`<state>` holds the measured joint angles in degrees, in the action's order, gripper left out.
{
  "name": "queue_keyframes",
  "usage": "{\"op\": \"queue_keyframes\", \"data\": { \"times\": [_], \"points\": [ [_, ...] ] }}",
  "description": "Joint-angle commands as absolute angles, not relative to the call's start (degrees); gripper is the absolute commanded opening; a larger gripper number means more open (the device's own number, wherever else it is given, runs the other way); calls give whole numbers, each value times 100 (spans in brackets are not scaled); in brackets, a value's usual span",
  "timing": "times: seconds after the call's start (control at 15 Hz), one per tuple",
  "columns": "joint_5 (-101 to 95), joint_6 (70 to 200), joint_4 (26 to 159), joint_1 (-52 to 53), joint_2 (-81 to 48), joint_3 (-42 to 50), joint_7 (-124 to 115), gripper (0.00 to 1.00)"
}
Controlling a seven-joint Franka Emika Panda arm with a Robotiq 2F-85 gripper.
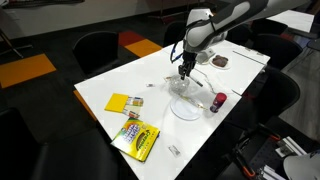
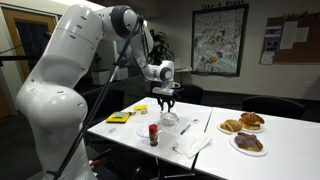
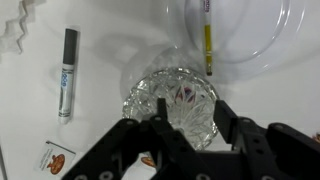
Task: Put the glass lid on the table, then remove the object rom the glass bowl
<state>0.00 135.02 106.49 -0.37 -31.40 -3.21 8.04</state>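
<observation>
The arm reaches down over the middle of the white counter (image 1: 105, 88), and its fingers (image 3: 135, 150) hang directly above the small cut-glass bowl (image 3: 175, 100). In the wrist view the fingers stand partly apart, both over the bowl, with nothing seen between their tips. Whether they touch the glass cannot be told. Something small with a reddish tint lies inside the bowl, too blurred to name. A faint clear round outline (image 3: 140, 70) shows against the bowl's side; whether it is a separate piece cannot be told. Just beside the bowl sits a larger clear plate (image 3: 262, 52) with a yellow pen (image 3: 208, 45) across it. A black-and-white marker (image 3: 68, 75) lies apart from both. In an exterior view a small red bottle (image 1: 218, 102) stands near the larger plate, close to the counter's edge, and a yellow packet (image 1: 135, 138) lies toward a corner.
</observation>
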Motion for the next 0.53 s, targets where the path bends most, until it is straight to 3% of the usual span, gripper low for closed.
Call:
{"op": "queue_keyframes", "data": {
  "times": [0.0,0.13,0.2,0.47],
  "points": [
    [-212,13310,10777,59,-2913,-141,585,83],
    [-351,13465,10755,81,-2938,-99,598,97],
    [-418,13502,10751,90,-2932,-87,606,100],
    [-574,13784,10720,94,-3007,-122,679,100]
  ]
}}
